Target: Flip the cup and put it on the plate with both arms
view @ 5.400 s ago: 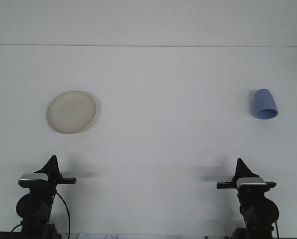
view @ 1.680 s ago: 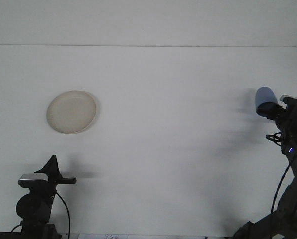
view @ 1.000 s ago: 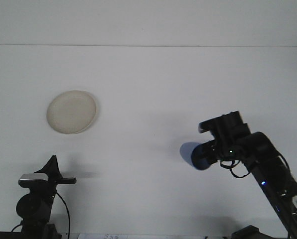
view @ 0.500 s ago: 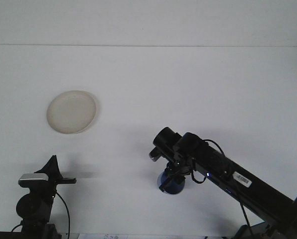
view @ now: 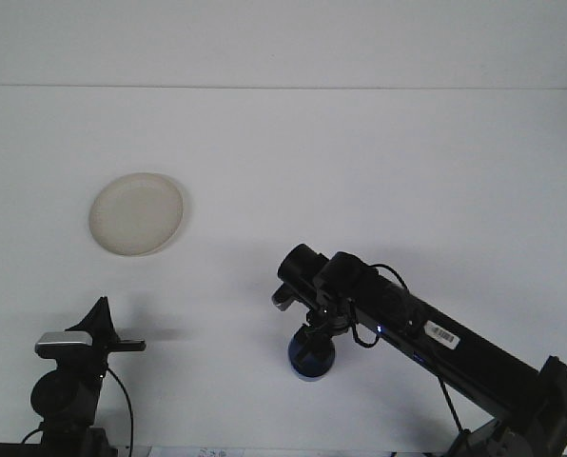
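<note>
Down near the front middle of the white table point(view: 360, 152), we see our right arm point(view: 436, 338) stretched low across the surface from the right corner, its right gripper point(view: 312, 347) pointing downward and clamped on the blue cup point(view: 309, 363). The cup sits at the table surface under the wrist, well to the right of and nearer to us than the cream plate point(view: 137, 213); most of its body is hidden by the black fingers, so we cannot tell whether its mouth faces up or down, nor whether it touches the table. The plate lies flat and bare on the left half of the table. Directly nearer to us than the plate, our left gripper point(view: 101, 319) points up at the bottom left corner; from this angle we cannot tell how its fingers stand.
</note>
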Robot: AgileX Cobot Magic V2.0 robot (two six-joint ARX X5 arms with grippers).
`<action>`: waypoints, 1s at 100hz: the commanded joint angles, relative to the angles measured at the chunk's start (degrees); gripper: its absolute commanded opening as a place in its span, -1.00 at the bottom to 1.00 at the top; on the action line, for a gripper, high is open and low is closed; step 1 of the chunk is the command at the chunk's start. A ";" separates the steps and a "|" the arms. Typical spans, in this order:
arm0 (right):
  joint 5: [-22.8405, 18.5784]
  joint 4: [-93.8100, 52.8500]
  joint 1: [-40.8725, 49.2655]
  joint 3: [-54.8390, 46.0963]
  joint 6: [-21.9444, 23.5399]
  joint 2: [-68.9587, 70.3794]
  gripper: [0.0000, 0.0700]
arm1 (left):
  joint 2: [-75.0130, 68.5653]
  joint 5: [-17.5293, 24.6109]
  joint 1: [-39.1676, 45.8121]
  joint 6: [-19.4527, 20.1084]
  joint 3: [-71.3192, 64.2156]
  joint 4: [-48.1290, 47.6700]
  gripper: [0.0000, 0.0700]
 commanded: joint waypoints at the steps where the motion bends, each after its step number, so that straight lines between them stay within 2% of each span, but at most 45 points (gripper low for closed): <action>1: 0.70 1.38 0.13 1.88 -1.18 -2.01 0.09 | -0.07 -0.31 0.04 0.07 -1.09 0.55 -0.96; 14: 1.55 5.53 -0.52 1.92 -1.03 -9.31 0.22 | -0.07 -0.31 0.04 0.07 -1.09 0.55 -0.96; 24: 2.12 8.07 -1.29 1.84 -0.87 -17.09 0.22 | -0.07 -0.31 0.04 0.07 -1.09 0.57 -0.96; 40: 6.80 12.63 -1.31 -1.09 0.59 -31.87 0.22 | -0.07 -0.31 0.04 0.07 -1.09 0.57 -0.96; 51: 8.90 19.32 -1.16 -7.87 1.92 -43.47 0.22 | -0.07 -0.31 0.04 0.07 -1.09 0.55 -0.96; 72: 8.83 32.59 -1.16 -26.75 2.27 -63.76 0.22 | -0.07 -0.31 0.04 -0.04 -1.09 0.63 -0.96; 80: 8.87 33.90 -1.16 -32.68 2.27 -70.10 0.22 | -0.07 -0.31 0.04 -2.64 -1.09 0.57 -0.96; 90: 8.87 34.10 -1.16 -37.92 2.71 -76.46 0.22 | -0.07 -0.31 0.04 -9.22 -1.09 0.68 -0.96; 100: 8.85 34.10 -1.16 -40.70 4.07 -80.70 0.22 | -0.07 -0.31 0.04 -12.59 -1.11 1.97 -0.96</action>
